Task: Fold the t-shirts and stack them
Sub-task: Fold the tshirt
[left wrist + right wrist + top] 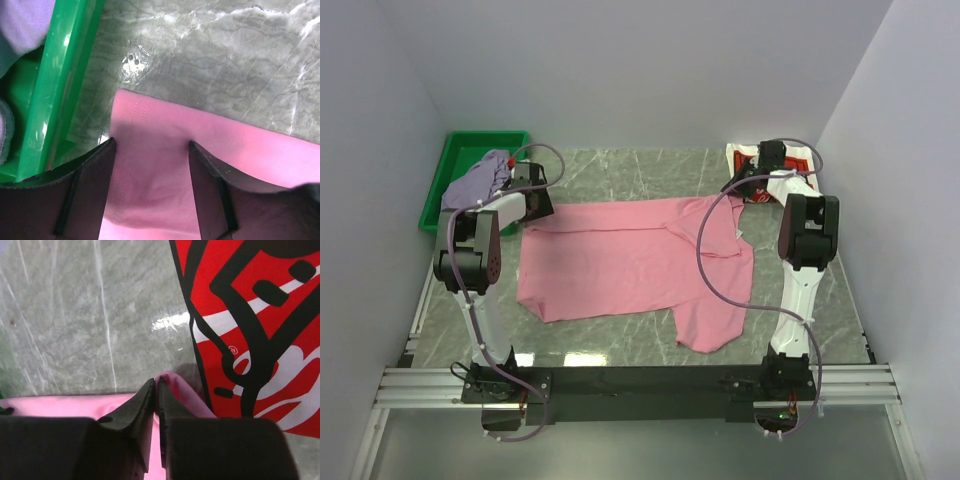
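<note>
"Pink shirt (pixel 630 260) lay flat on the table (pixel 620 170). Which step?"

"Laying its far corners down, I'd say. Right gripper (pixel 156 382) pinched one beside the printed shirt (pixel 250 315); left gripper (pixel 151 142) straddled the other, fingers apart, having just let go."

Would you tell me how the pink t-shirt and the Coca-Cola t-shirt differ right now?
The pink t-shirt lies spread open across the middle of the table; the Coca-Cola t-shirt sits compact at the far right corner. The pink t-shirt is plain; the Coca-Cola t-shirt carries a red print. Both rest on the table, outside the green bin.
</note>
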{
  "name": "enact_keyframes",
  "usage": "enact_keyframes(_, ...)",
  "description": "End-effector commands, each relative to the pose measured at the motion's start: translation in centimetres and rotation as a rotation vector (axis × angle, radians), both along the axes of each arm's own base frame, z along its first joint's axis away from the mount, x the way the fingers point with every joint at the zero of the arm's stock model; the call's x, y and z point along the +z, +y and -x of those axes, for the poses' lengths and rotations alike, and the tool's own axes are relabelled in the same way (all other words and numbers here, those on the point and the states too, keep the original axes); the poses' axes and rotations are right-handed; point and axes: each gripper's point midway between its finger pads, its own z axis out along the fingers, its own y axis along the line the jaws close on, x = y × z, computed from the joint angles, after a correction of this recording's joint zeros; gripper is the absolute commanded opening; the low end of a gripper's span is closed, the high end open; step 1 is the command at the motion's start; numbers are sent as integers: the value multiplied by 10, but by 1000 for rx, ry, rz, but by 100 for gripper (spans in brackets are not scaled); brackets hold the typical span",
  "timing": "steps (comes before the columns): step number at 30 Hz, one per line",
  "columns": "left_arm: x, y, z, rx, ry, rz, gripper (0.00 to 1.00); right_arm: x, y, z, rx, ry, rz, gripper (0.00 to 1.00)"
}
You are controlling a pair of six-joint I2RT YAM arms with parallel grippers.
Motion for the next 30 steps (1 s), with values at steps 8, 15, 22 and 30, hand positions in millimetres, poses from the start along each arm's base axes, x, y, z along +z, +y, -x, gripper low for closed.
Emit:
enact_keyframes(8, -15, 4, 8, 29, 79, 52, 61, 33, -54, -8, -213, -80, -52, 2)
enact_keyframes(15, -1, 7, 4, 29, 37, 44, 63, 39, -59, -9, -234, -96, -50, 11)
enact_keyframes(22, 67, 2, -2, 20, -119, 65, 83, 77, -46, 3, -147, -147, 49, 52)
enact_keyframes(30, 99, -19, 34, 137, -199, 185, 90, 108, 8, 56, -31, -181, 215, 63)
